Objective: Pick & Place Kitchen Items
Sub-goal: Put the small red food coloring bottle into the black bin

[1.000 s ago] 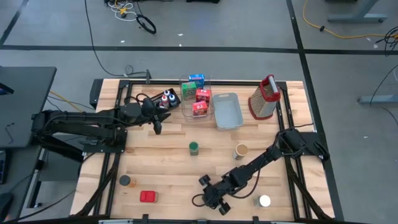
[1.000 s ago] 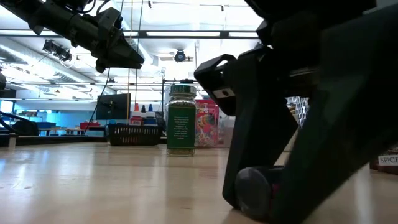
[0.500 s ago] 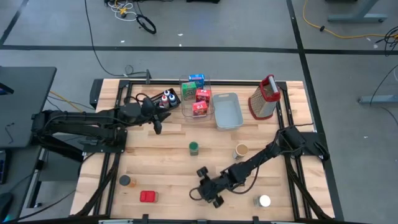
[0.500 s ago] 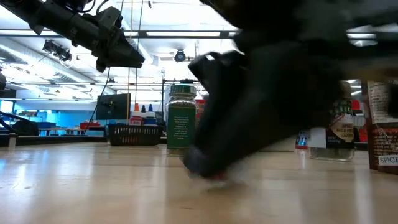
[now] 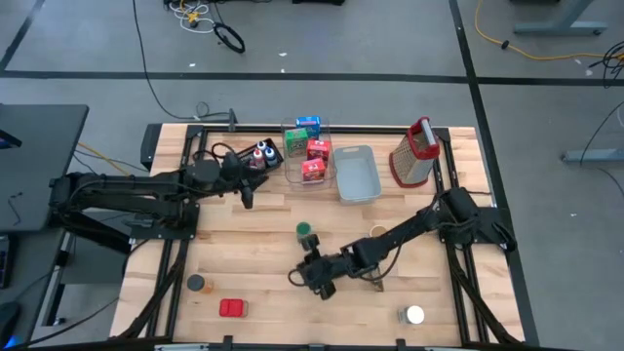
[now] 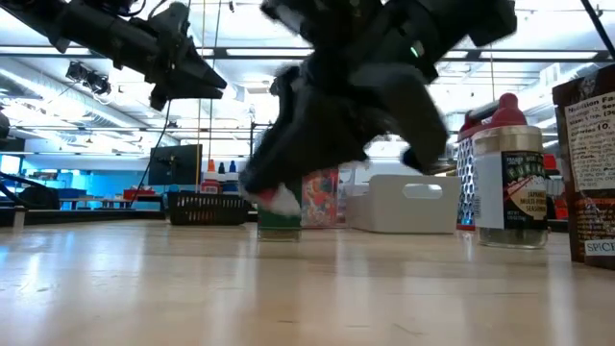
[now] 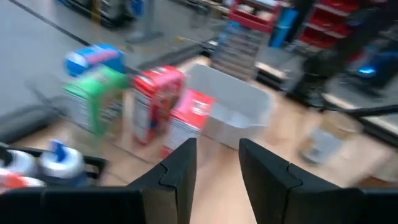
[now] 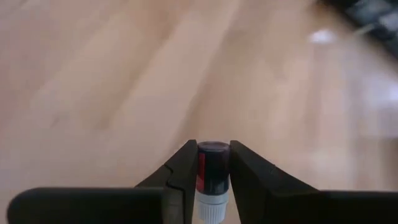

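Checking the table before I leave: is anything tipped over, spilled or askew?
Nothing stands out. The green-capped jar, the grater and the boxes in the clear bin stand upright; the right gripper holds a small dark bottle.

Green-capped jar (image 5: pixel 306 231), red box (image 5: pixel 232 308)

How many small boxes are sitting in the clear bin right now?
4, all standing in the clear bin at the table's far edge: a blue box, a green box, a red box and another red box. More may hide behind them.
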`<state>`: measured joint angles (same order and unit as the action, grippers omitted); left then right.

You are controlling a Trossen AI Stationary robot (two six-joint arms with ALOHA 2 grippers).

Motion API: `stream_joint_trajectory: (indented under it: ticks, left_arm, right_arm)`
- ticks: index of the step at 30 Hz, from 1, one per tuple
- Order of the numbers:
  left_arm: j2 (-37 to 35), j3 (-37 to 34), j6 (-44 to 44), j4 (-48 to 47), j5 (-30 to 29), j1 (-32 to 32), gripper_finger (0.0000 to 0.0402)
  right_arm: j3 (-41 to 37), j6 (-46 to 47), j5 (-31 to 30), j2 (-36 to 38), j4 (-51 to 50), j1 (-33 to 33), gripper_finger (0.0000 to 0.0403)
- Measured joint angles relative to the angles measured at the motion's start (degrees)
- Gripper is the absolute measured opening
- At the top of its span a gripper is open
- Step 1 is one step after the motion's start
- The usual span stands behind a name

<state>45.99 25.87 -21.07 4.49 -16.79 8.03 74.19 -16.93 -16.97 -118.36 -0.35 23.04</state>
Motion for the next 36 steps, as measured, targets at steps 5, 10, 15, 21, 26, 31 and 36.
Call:
stream_joint_trajectory:
  ticks: [5,10,15,21,26,31,36]
  left_arm:
    - [1.99,-0.02,-6.62,0.01,12.65,-0.17,0.0128]
    - [5.90,-0.05,-13.24,3.89,19.94,-4.51,0.0128]
    - [13.29,-0.04,-14.04,14.00,17.01,-13.36,0.0128]
    - [20.30,-0.03,-14.73,22.42,12.34,-18.37,0.0128]
    - [21.76,-0.07,-16.10,25.80,11.58,-19.90,0.0128]
    - [21.86,-0.02,-16.21,26.66,10.87,-20.04,0.0128]
    - [21.88,-0.02,-15.81,25.71,11.46,-19.96,0.0128]
  right_arm:
    - [0.02,-4.51,-8.38,3.49,1.60,-0.52,0.0086]
    - [0.11,-8.20,-16.30,7.45,2.11,-0.50,0.0085]
    - [0.13,-11.85,-20.00,8.42,4.58,-1.41,0.0085]
    - [0.15,-15.35,-23.50,8.51,9.44,-1.65,0.0085]
    - [0.09,-15.90,-24.90,8.50,10.29,-1.41,0.0090]
    - [0.11,-15.65,-24.64,8.50,9.17,-1.79,0.0094]
    - [0.11,-16.13,-24.41,8.50,9.63,-1.96,0.0094]
